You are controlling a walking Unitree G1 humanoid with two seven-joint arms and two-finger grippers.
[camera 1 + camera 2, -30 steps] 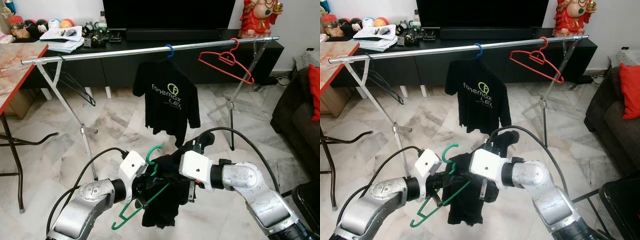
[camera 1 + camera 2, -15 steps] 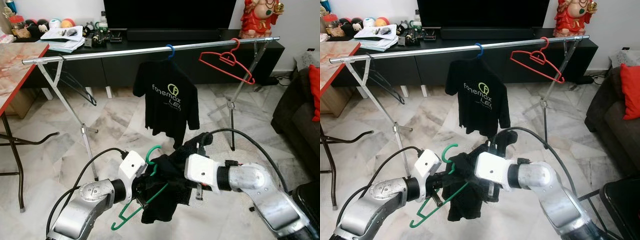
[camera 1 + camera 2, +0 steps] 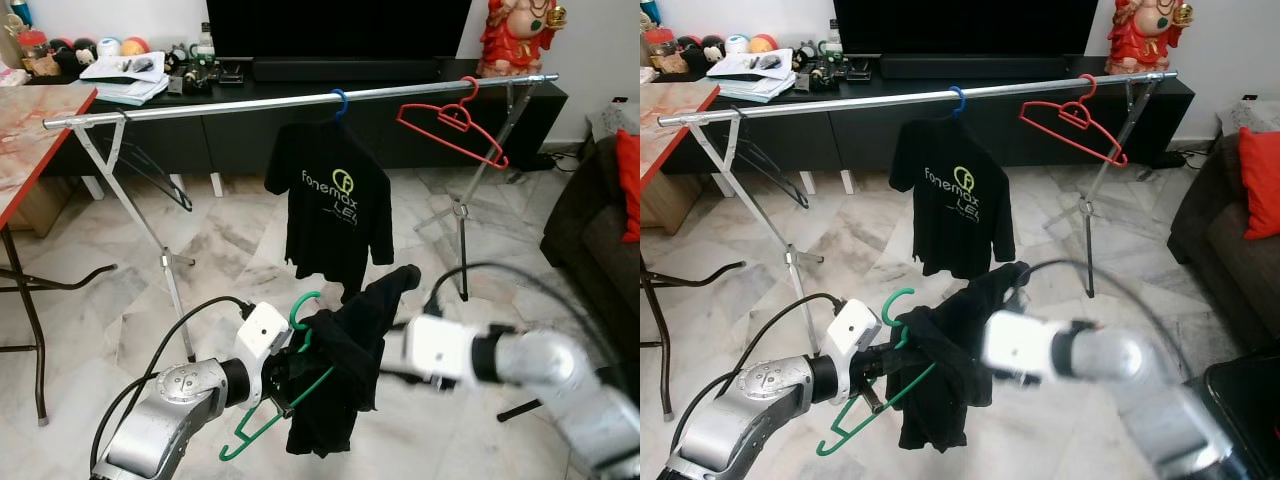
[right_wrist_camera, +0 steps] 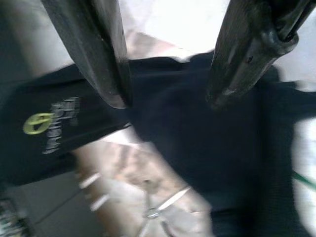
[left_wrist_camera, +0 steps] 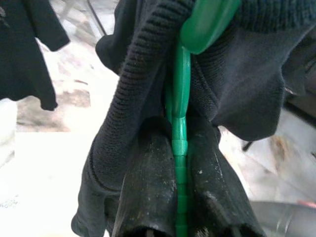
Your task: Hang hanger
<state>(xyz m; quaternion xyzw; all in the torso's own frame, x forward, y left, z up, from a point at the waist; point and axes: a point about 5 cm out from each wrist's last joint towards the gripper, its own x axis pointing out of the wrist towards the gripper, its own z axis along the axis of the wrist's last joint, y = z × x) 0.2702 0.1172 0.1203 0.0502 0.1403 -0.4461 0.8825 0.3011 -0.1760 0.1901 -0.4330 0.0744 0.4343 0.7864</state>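
Left gripper (image 5: 176, 197) clamped on thin green plastic hanger (image 3: 268, 424) draped with limp black knit garment (image 3: 340, 370), right gripper (image 4: 168, 74) fingers apart; light, floppy load best gripped at its neck

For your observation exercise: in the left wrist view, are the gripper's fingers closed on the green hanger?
Yes, the two black fingers press against either side of the green hanger, with dark clothing draped over it.

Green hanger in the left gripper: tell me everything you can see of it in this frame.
The green hanger looks like plastic, with an open hook at the top and a lower bar slanting down to the robot's left. It is tilted, not level. The left gripper is shut on its ribbed neck. A dark knit garment drapes over it, hiding most of the frame. It is held low, well short of the metal rail.
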